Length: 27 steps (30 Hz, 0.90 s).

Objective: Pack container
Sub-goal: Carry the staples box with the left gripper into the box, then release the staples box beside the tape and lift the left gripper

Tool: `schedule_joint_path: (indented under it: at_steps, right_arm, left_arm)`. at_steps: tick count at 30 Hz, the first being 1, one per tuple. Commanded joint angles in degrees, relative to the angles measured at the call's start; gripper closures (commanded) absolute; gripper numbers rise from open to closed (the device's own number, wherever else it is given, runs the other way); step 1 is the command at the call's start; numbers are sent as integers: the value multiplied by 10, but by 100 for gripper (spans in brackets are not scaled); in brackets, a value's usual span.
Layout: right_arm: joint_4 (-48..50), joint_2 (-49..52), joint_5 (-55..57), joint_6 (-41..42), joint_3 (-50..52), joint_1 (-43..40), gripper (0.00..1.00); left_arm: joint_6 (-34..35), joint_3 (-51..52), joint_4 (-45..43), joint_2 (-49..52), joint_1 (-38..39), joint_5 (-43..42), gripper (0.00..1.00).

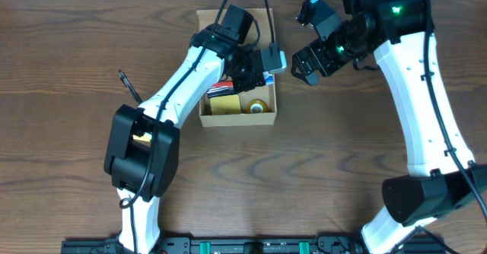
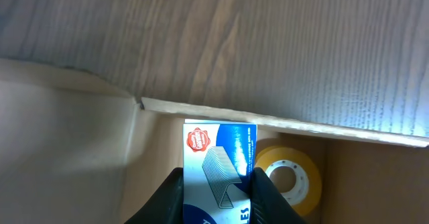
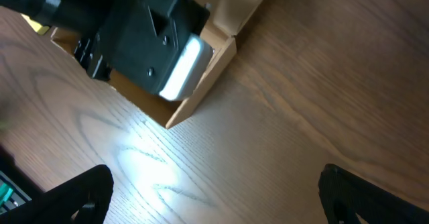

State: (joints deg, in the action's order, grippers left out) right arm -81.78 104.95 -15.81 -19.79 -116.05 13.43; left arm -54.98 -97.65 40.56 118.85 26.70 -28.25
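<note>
Clearly the left gripper, clamped on the staple box, hangs directly over the container, with bare floor just ahead, beside the tape roll.

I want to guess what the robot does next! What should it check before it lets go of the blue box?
1. Left gripper shut on the staple box: ok.
2. Staple box within the walls of the container: ok.
3. Staple box not touching the tape roll: ok.
4. Bare floor under the staple box: cannot tell, it is hidden.
5. Right gripper open, empty, and off to the container's side: ok.
</note>
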Motion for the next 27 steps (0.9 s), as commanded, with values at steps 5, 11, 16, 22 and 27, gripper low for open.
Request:
schedule_joint_path:
  at_steps: [5, 11, 16, 22, 27]
  right_arm:
    - [0, 1, -1, -4, 0, 5, 1]
    - [0, 1, -1, -4, 0, 5, 1]
    - [0, 1, -1, -4, 0, 5, 1]
    - [0, 1, -1, -4, 0, 5, 1]
    - [0, 1, -1, -4, 0, 5, 1]
  left_arm:
    - [-10, -7, 2, 18, 7, -12, 88]
    - [-10, -7, 2, 18, 7, 11, 88]
    - [-10, -7, 1, 18, 7, 14, 87]
    - [-9, -7, 1, 18, 7, 14, 72]
    - [-9, -7, 1, 18, 7, 14, 59]
